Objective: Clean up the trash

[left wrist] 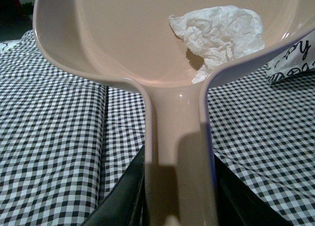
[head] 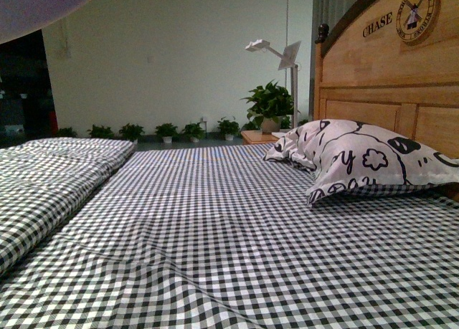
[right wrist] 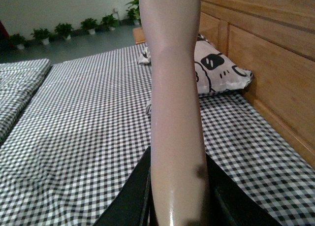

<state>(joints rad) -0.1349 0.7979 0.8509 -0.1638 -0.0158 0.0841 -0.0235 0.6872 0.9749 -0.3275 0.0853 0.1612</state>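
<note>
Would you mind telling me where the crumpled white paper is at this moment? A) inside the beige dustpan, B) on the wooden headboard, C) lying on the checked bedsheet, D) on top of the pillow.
A: the left wrist view shows the crumpled paper resting inside the dustpan, whose handle runs down between the left hand's fingers, above the checked sheet.

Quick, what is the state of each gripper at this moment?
Left gripper: shut on the handle of the beige plastic dustpan, which carries the crumpled white paper ball.
Right gripper: shut on a beige plastic handle.
</note>
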